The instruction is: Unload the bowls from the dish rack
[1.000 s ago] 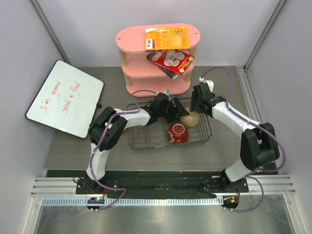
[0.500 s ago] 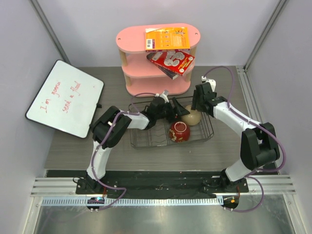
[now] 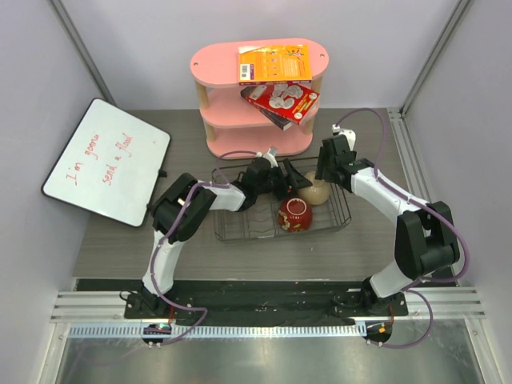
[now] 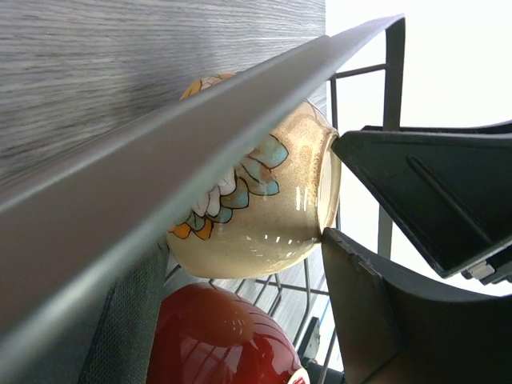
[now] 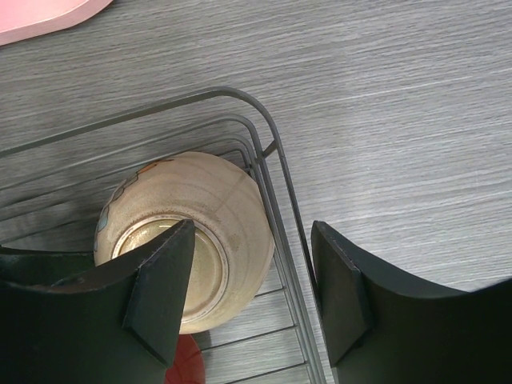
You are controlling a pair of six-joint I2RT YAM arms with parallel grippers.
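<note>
Two bowls show in the one dish rack [image 3: 240,226], a black wire basket on the grey wood-grain surface [image 3: 120,240]. Nearest the arm bases is the dark red bowl [image 3: 294,214], standing in the right half of the rack. Just beyond it, in the far right corner, the beige bowl [image 3: 314,193] lies tipped on its side. It has a painted flower band, its foot ring faces the right wrist camera, and it sits close against the dark red bowl.

Both arms reach to the beige bowl. The left end effector [image 4: 332,192] comes from the left, inside the rack, with its two fingers spread. The lower finger [image 4: 376,312] seems to touch the bowl's rim, and nothing is pinched. The right end effector [image 5: 252,240] hangs over the rack's far right corner, also spread wide. One finger [image 5: 160,288] is above the bowl's foot, the other is outside the rack's corner wire, and it holds nothing.

Farther back stands one pink three-tier shelf [image 3: 216,60], with a flat orange pack [image 3: 274,62] on top and a flat red pack [image 3: 282,102] tilted on the middle tier. To the far left, one whiteboard [image 3: 108,160] with red handwriting lies slanted near the wall.
</note>
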